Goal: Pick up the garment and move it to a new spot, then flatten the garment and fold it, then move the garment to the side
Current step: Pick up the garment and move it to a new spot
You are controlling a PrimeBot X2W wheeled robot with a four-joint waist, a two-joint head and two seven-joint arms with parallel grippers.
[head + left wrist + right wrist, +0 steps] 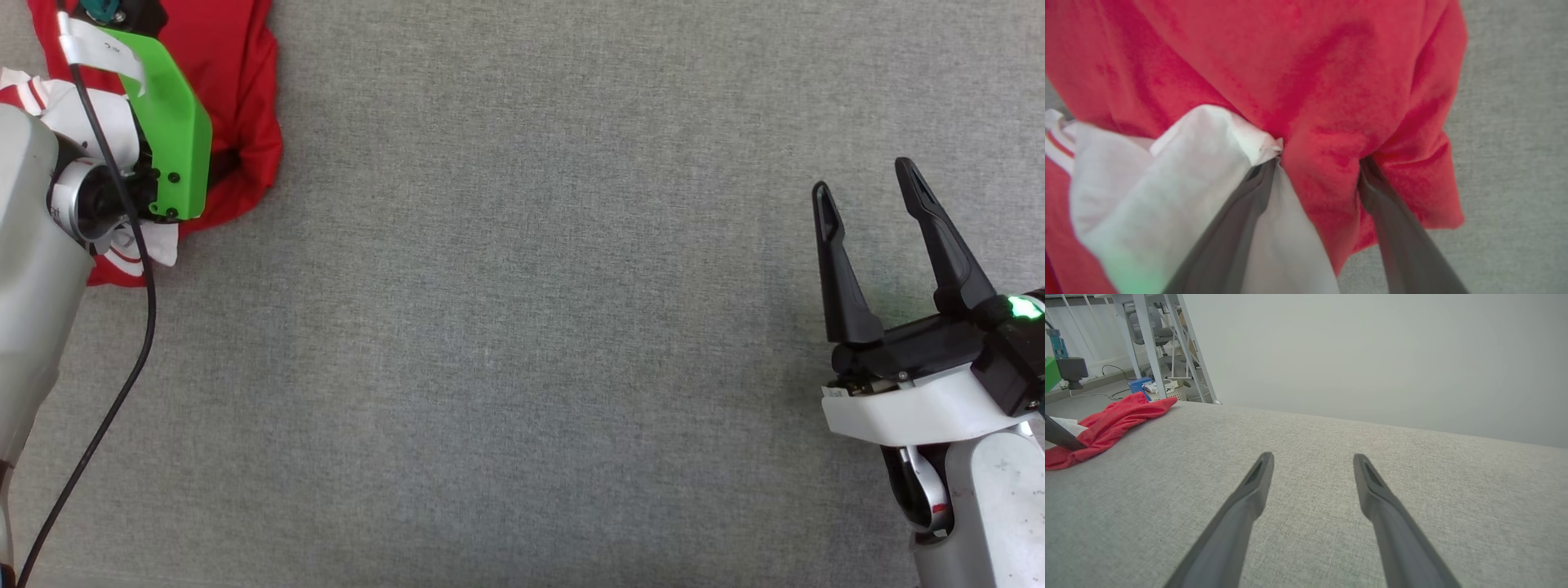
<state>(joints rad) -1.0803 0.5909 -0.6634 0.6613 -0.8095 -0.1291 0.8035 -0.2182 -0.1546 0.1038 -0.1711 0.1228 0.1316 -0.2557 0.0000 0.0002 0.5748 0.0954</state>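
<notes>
Inventory as I logged it from the remote station.

- **Writing:** one white paper label [98, 49] on the left wrist, above one bright green plastic plate [175, 122]. Its marks were too small for me to read.
- **Garment:** one red jersey T-shirt with white, red-striped sleeves [245, 98], lying crumpled at the far left of the grey woven table top [522, 327].
- **Left gripper [1321, 161]:** two dark fingers spread wide, tips pressed into the shirt. A fold of red cloth stood between them, and one white sleeve [1147, 196] lay against the left finger.
- **Right gripper [863, 178]:** two dark fingers spread, nothing between them, over bare table well apart from the shirt.
- **Other:** one black cable [131, 359] along the left forearm.
</notes>
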